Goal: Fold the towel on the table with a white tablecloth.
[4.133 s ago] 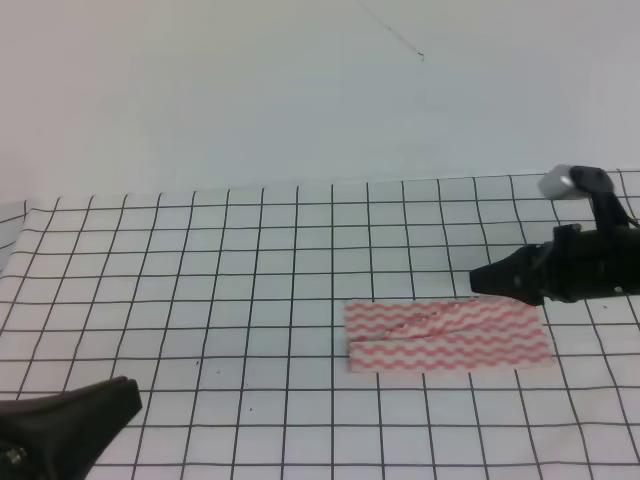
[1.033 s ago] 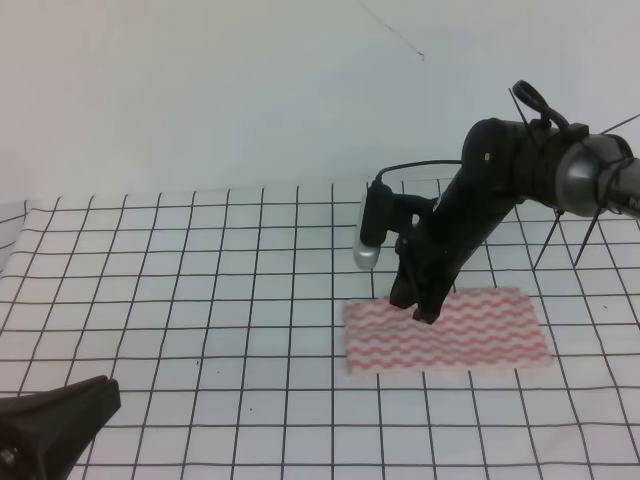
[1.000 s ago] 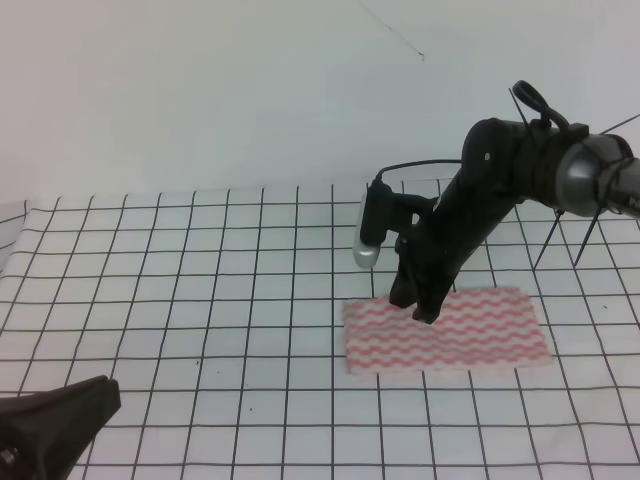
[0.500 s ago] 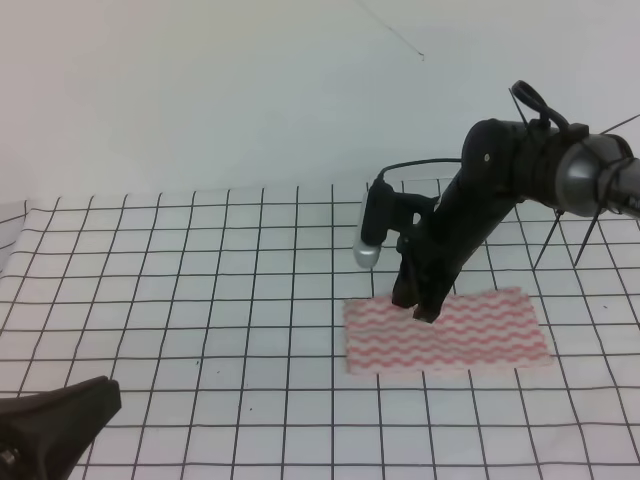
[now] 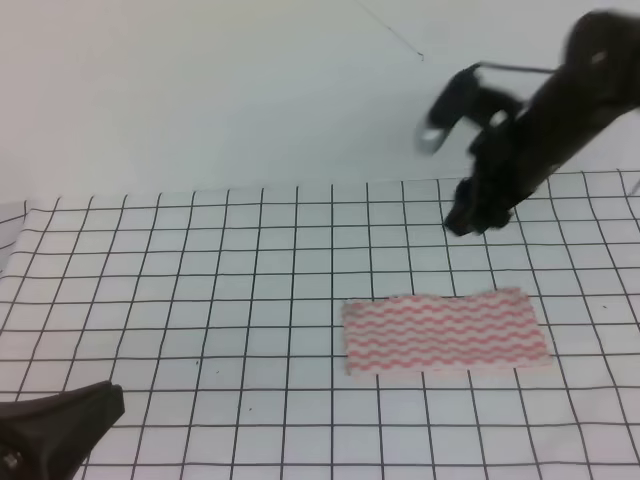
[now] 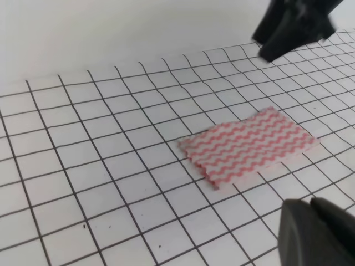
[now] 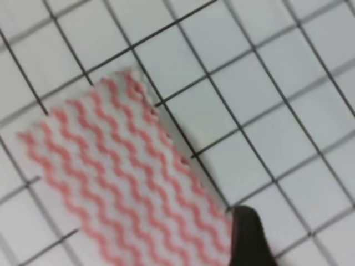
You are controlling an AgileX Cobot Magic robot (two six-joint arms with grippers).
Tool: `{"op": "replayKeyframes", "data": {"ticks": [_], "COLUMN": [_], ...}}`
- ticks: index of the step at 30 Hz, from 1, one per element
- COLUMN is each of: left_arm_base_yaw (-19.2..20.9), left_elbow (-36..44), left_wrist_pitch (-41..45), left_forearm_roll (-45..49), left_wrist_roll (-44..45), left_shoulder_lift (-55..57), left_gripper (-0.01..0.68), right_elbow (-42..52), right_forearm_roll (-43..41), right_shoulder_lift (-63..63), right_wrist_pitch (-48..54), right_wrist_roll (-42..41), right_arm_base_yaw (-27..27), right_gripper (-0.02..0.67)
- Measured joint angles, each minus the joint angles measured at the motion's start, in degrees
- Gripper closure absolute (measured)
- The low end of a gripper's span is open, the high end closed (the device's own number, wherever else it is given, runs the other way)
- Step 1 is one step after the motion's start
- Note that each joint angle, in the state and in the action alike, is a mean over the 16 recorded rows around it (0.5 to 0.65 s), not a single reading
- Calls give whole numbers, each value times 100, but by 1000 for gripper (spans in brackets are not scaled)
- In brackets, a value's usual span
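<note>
The towel (image 5: 445, 332), pink-red and white with wavy stripes, lies flat as a narrow folded rectangle on the table's white grid tablecloth (image 5: 200, 300). The left wrist view shows the towel (image 6: 249, 145) with layered edges at its near-left end. My right gripper (image 5: 462, 222) hangs blurred in the air above and behind the towel, apart from it and holding nothing. In the right wrist view one dark fingertip (image 7: 249, 235) shows beside the towel (image 7: 122, 172). My left gripper (image 5: 70, 430) rests low at the front left, shut and empty, with its tips (image 6: 316, 230) well away from the towel.
A plain white wall (image 5: 200, 90) rises behind the table. The tablecloth's left edge (image 5: 15, 235) droops at the far left. The right arm (image 6: 294, 25) crosses the top right of the left wrist view.
The right gripper has lifted off the towel's upper left part and swung up and to the right, now blurred. The towel stays flat. The left gripper has not moved.
</note>
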Motion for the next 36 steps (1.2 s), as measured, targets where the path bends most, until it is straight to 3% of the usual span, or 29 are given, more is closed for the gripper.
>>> {"op": "replayKeyframes", "data": {"ticks": [9, 14, 27, 36], "left_arm_base_yaw": [0, 0, 0, 0], "left_elbow": [0, 0, 0, 0], "left_wrist_pitch": [-55, -75, -47, -16], "left_forearm_roll": [-120, -199, -254, -254], "left_wrist_roll": [5, 8, 9, -1], "left_shoulder_lift": [0, 0, 0, 0], "left_gripper": [674, 674, 674, 674], "right_elbow": [506, 939, 1399, 1400], "right_forearm_roll": [1596, 1972, 1551, 1557], "right_shoulder_lift": [-424, -439, -118, 240], "right_wrist_pitch": [937, 1126, 870, 666], "right_wrist_roll": [463, 701, 1514, 1687], "right_arm_base_yaw": [-1198, -1569, -1654, -1655], "right_gripper": [252, 244, 232, 262]}}
